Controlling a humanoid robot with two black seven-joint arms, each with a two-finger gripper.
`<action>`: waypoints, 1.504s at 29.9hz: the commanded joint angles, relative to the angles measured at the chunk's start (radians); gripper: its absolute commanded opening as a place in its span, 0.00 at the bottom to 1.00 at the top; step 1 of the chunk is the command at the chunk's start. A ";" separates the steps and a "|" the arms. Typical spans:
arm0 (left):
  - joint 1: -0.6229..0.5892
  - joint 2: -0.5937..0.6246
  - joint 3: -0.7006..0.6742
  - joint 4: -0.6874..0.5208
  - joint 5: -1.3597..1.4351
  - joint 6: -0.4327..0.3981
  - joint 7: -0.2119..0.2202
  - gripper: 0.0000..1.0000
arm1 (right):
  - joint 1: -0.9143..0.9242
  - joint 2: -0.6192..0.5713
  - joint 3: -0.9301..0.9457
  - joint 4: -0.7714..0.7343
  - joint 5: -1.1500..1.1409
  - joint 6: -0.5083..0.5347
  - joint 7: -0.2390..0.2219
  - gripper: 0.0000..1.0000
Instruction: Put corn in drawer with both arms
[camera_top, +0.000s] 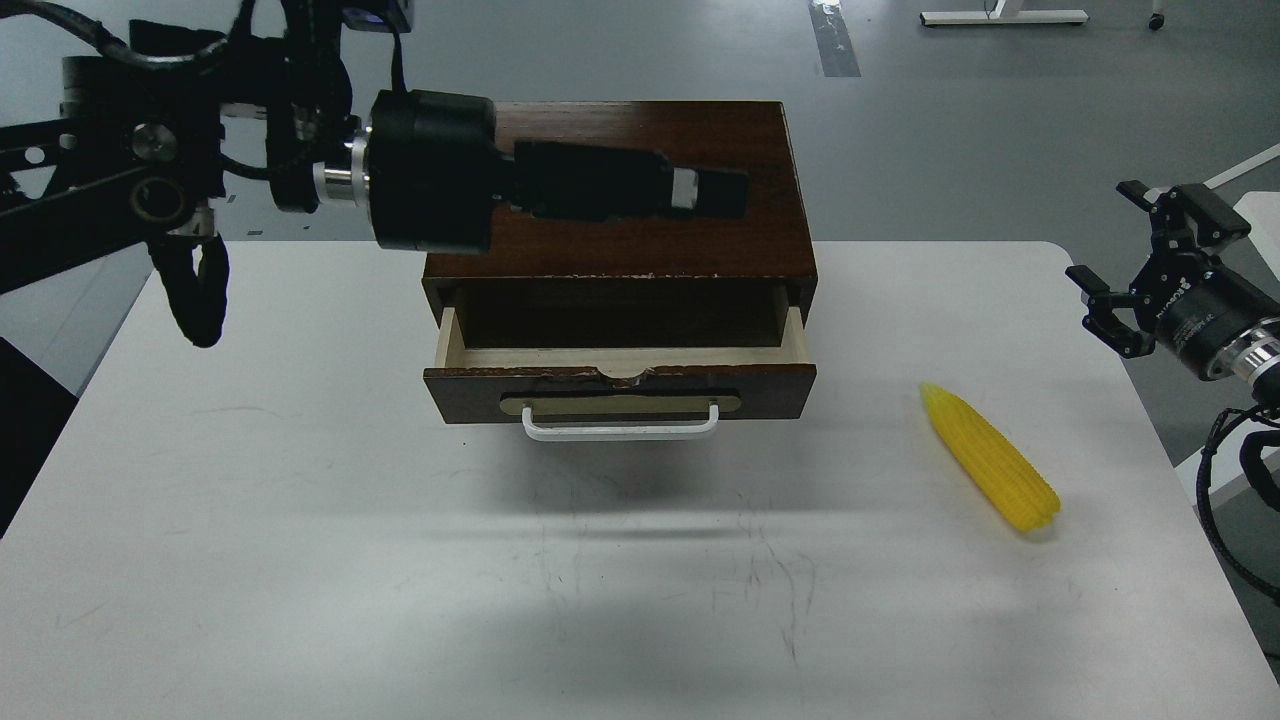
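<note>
Left pincer (715, 192) stretched level, fingers pressed together — right pincer (1140, 262) raised, fingers spread wide

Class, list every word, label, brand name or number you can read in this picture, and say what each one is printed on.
Right end effector: small white lettering on its black body, too small and blurred to read.
Left end effector: no text visible.
Wooden cabinet, drawer, corn and table: no text, only scuff marks on the table.
Nothing here can be read with certainty.
</note>
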 joint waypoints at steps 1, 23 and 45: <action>0.057 0.031 -0.001 0.071 -0.205 0.052 0.000 0.98 | -0.001 -0.015 -0.002 -0.007 -0.003 0.000 0.000 1.00; 0.429 0.022 -0.099 0.408 -0.677 -0.037 0.000 0.98 | 0.169 -0.179 -0.057 0.175 -0.935 0.000 0.000 1.00; 0.441 0.014 -0.103 0.398 -0.676 -0.037 0.000 0.98 | 0.166 -0.179 -0.228 0.349 -1.568 -0.119 0.000 0.99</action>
